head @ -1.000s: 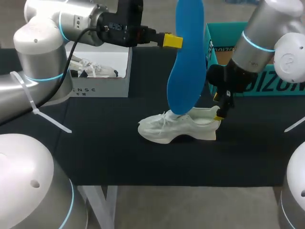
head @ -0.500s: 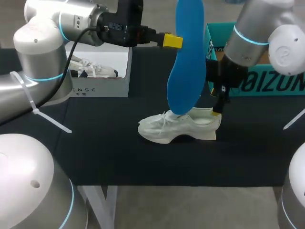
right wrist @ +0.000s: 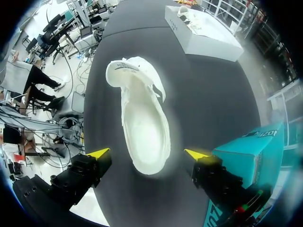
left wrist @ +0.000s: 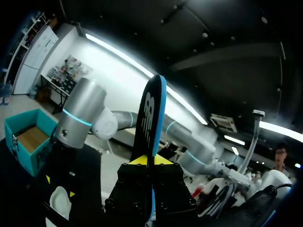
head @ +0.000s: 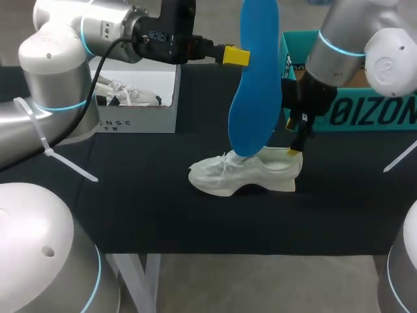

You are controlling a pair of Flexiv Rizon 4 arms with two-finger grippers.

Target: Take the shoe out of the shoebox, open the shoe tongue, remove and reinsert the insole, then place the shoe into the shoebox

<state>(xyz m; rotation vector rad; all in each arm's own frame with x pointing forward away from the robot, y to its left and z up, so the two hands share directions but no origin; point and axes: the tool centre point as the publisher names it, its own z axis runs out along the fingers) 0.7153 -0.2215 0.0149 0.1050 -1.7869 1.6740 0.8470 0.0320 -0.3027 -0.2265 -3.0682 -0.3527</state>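
Fig. My left gripper (left wrist: 151, 160) pinches the blue insole (left wrist: 150, 113) upright — a logo shows on it. My right gripper (right wrist: 147, 153) gapes empty over the white shoe (right wrist: 142, 118) on the black table (right wrist: 203, 90), lettered teal shoebox (right wrist: 248, 151) beside.

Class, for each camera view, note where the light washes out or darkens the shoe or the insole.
Right wrist view: the white shoe glares, its surface detail washed out against the black cloth. Left wrist view: the insole shows dark, lit from behind. Head view: even light, the insole plainly blue.
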